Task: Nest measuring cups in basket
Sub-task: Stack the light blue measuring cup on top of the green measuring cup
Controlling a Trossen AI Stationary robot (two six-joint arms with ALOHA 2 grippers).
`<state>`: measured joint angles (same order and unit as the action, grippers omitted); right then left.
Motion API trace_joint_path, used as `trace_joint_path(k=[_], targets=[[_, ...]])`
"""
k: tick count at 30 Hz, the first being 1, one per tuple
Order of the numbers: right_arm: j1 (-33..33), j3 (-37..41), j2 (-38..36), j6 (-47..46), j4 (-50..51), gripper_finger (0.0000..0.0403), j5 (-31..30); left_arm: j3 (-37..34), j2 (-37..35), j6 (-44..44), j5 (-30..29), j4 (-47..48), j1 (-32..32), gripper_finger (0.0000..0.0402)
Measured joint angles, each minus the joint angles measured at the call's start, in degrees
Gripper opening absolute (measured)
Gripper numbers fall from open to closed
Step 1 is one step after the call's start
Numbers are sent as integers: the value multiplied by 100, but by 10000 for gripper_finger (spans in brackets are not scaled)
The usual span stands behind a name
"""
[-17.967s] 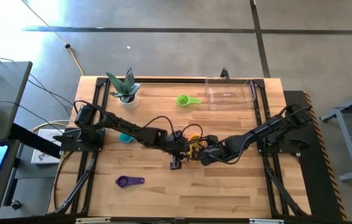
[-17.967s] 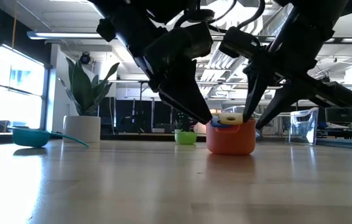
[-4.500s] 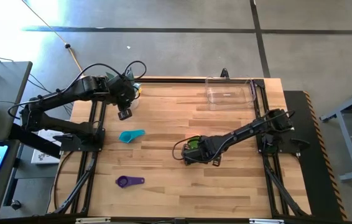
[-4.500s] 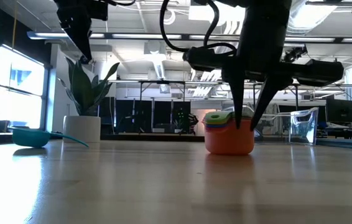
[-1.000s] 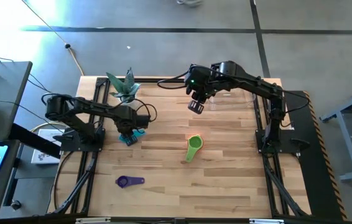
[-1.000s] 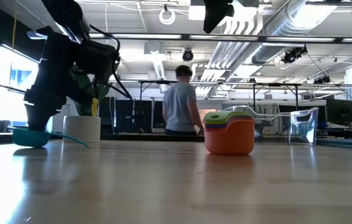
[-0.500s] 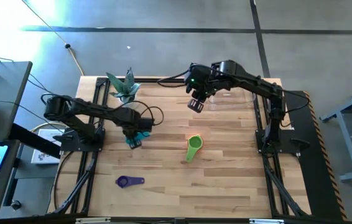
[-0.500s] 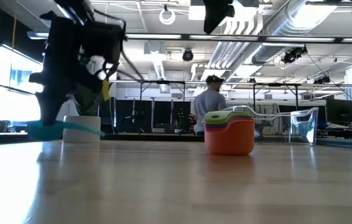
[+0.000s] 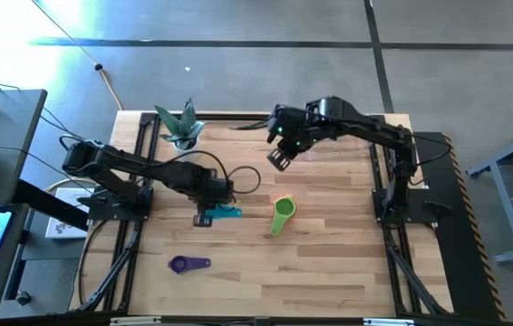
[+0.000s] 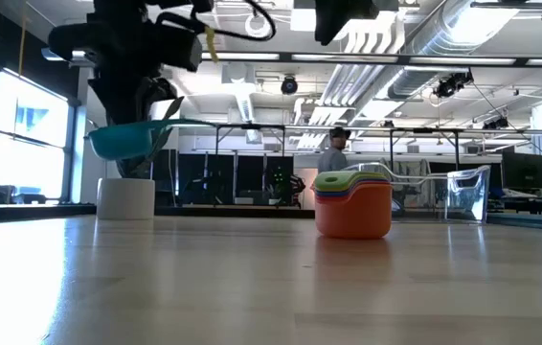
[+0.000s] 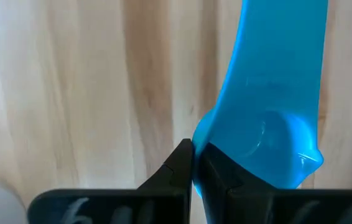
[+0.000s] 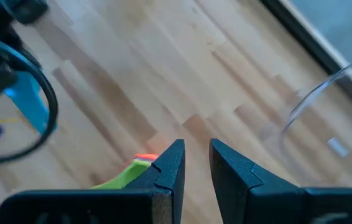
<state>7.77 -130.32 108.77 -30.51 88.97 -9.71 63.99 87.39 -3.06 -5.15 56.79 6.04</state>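
Note:
My left gripper [image 9: 206, 216] is shut on the teal measuring cup [image 9: 228, 212], which hangs well above the table [image 10: 127, 139] left of centre. Right of it stands a nested stack of cups [image 9: 282, 215], orange outermost and green on top [image 10: 352, 203]. A purple cup [image 9: 188, 263] lies alone toward the near edge. The clear basket [image 10: 467, 195] stands at the far right, partly under my right arm. My right gripper [image 9: 277, 159] hovers high near the basket, open by a narrow gap [image 12: 194, 163], with nothing in it. My left gripper pinches the teal cup's bowl at its edge [image 11: 202, 134] between its two fingers [image 11: 179, 163]. The fingers come from above, pointing down. The cup is lifted clear of the table, roughly level, its handle [image 10: 194, 123] sticking out to one side.
A white pot with a plant [image 9: 182, 134] stands at the far left corner. Bare wood lies between the stack and the basket [image 12: 313, 106]. A person [image 10: 336, 153] is in the room beyond the table.
My left gripper has taken hold of the teal cup, raised it clear of the table and carried it right and a little nearer, toward the stack, rolling as it went. My right gripper has rolled about its own axis. The person behind has walked to the right.

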Motion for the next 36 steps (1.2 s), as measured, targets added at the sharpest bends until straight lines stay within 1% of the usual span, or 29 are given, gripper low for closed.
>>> trace_joint_path(k=[4,6,11,16,21,26,32,36], targets=[[-351,0,0,-730,-2,66,-95,0,2,684,0,-276,256,5],[-530,-2,0,-1238,-2,66,-216,-2,2,1075,0,-459,392,5],[-993,-2,-2,-2383,-2,66,-246,-2,3,2043,0,-749,672,5],[-1462,-8,-4,-3361,8,66,-600,-2,252,2598,11,-816,769,5],[-1822,-9,-7,-4143,26,66,-941,-7,718,2681,6,-835,843,5],[-2050,-9,-9,-4568,28,66,-1216,-7,1121,2731,3,-913,1059,5],[-2175,-9,-11,-4666,28,66,-1323,-7,1426,2731,5,-1011,1231,5],[-2224,-9,-11,-4664,28,66,-1392,-7,1504,2731,5,-1033,1283,5]])
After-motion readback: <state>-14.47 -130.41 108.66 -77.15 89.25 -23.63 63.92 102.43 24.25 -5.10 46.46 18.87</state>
